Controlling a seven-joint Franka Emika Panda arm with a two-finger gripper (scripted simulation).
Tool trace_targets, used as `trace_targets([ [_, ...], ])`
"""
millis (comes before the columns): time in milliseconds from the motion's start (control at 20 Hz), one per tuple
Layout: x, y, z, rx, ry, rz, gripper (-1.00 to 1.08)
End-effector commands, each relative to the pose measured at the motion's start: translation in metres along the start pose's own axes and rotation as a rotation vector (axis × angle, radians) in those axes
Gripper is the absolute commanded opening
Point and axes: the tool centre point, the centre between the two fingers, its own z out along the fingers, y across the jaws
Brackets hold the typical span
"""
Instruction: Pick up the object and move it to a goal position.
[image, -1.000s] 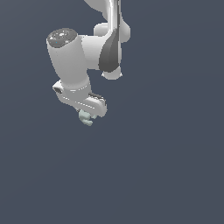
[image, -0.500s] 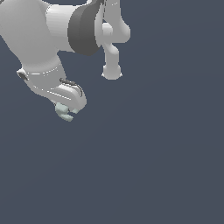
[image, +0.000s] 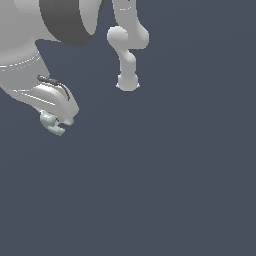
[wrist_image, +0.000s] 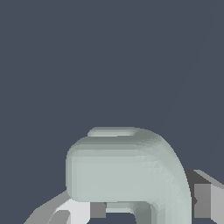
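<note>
While hanging at about nine o'clock in the exterior view, the object (image: 52, 122) is sitting pinched between the narrowed jaws of the gripper (image: 56, 121), clear of any surface. Risk, as judged: the lumpy shape is offering poor contact, so a fast swing could be shaking it loose.

Open, unbroken dark grey space lay all around the arm's end; only the robot's own white base column (image: 128, 60) stood off toward the exterior view's right.
</note>
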Motion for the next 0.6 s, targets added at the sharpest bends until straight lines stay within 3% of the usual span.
trace_targets([
  [0,0.005,0.004,-0.007,0.000,-0.001,-0.001,-1.00],
  [550,0.014,0.010,-0.018,0.000,-0.001,-0.001,-1.00],
])
